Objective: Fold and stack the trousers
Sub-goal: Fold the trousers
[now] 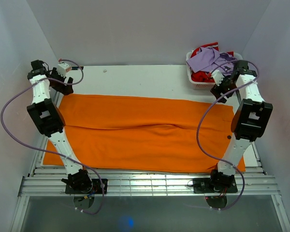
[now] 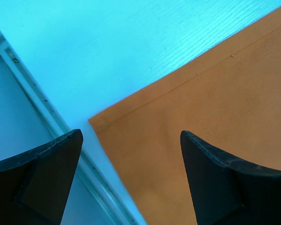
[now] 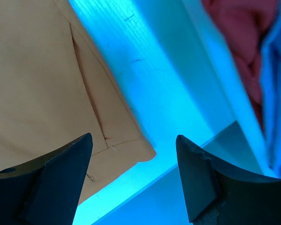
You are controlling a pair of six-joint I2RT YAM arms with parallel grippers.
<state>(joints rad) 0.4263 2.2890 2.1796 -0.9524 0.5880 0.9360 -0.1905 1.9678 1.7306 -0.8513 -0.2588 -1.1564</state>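
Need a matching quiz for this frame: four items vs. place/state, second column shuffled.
Column A
1 trousers
2 lilac shirt
3 left gripper
4 right gripper

Column B
a open, over the trousers' corner next to the basket
b spread out across the table
c open, over the trousers' far-left corner
d on top of the pile in the basket

Pairs: 1-b, 2-d, 3-c, 4-a

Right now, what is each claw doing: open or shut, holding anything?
Left claw: open, holding nothing, above a corner of the trousers.
Right claw: open, holding nothing, above another corner.
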